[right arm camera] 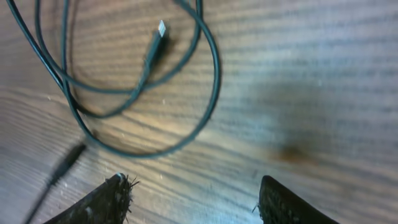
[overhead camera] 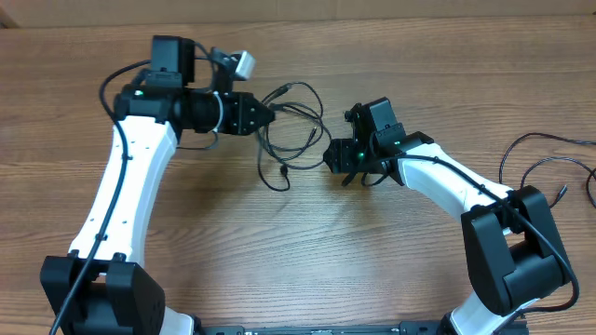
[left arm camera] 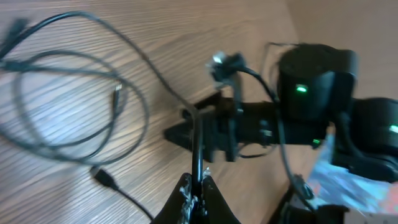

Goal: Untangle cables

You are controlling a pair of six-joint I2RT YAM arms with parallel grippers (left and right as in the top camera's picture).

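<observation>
The left gripper (left arm camera: 196, 190) pinches one strand of the cables (left arm camera: 198, 149), jaws closed on it. The right gripper (right arm camera: 193, 186) hangs just above the loops, jaws wide, holding nothing

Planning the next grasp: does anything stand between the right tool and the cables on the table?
Nothing visible does. The open right tool hovers over the wooden table, and the cables lie just ahead of it. The left tool, shut on one cable, is beyond them.
</observation>
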